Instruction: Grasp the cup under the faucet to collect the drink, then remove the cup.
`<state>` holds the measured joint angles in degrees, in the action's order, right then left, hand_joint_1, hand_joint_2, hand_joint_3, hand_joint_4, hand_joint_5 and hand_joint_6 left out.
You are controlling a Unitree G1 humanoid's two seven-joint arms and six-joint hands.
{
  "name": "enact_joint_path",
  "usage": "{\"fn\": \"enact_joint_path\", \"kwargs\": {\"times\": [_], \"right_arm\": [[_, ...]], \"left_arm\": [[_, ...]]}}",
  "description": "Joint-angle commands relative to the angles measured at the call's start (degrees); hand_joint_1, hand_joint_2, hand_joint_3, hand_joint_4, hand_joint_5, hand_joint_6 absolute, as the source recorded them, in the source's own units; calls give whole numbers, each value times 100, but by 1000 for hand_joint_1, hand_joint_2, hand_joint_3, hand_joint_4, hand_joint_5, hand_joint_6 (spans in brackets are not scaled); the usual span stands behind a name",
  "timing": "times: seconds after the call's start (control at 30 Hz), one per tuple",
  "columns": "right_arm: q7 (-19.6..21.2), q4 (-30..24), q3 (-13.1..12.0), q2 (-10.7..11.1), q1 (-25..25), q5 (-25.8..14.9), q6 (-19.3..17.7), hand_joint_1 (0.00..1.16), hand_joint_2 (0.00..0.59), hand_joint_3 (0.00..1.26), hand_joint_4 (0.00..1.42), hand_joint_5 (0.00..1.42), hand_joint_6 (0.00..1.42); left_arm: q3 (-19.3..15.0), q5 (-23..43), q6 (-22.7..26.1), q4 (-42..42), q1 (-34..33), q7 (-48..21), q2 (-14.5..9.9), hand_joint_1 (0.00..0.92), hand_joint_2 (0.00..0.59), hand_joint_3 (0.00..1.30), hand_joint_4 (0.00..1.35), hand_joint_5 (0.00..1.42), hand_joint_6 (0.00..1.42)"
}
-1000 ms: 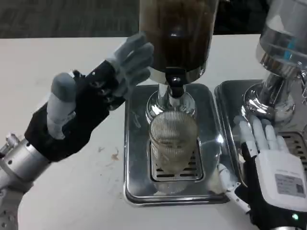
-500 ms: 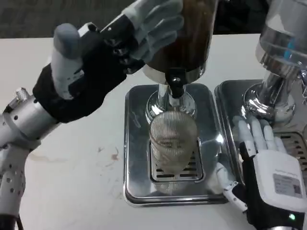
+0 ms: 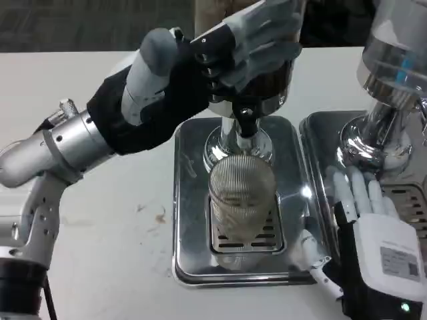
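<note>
A ribbed clear cup (image 3: 241,200) stands on the steel tray's (image 3: 190,200) slotted grate under the faucet (image 3: 245,117); its contents cannot be made out. The left hand (image 3: 220,60), fingers spread, lies against the dispenser's dark tank (image 3: 273,77). The right hand (image 3: 373,233) rests open beside the tray, holding nothing.

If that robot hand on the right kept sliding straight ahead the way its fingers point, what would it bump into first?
Probably the shiny base of the second dispenser: the right robot hand lies flat with fingers aimed up at it. Depth is hard to judge, though.
</note>
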<state>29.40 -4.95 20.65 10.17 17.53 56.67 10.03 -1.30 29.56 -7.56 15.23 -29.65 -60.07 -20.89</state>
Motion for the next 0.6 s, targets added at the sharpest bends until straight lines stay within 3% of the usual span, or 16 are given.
{"fn": "enact_joint_path", "kwargs": {"times": [0.03, 0.6], "right_arm": [[69, -83, -60, 2, 54, -33, 18, 107, 512, 64, 0, 0, 63], [9, -16, -46, 74, -70, -88, -48, 107, 512, 64, 0, 0, 66]], "left_arm": [[179, -159, 26, -262, 191, -188, 26, 0, 18, 0, 0, 73, 0], [420, -773, -371, -878, 624, -40, -207, 0, 17, 5, 0, 78, 0]]}}
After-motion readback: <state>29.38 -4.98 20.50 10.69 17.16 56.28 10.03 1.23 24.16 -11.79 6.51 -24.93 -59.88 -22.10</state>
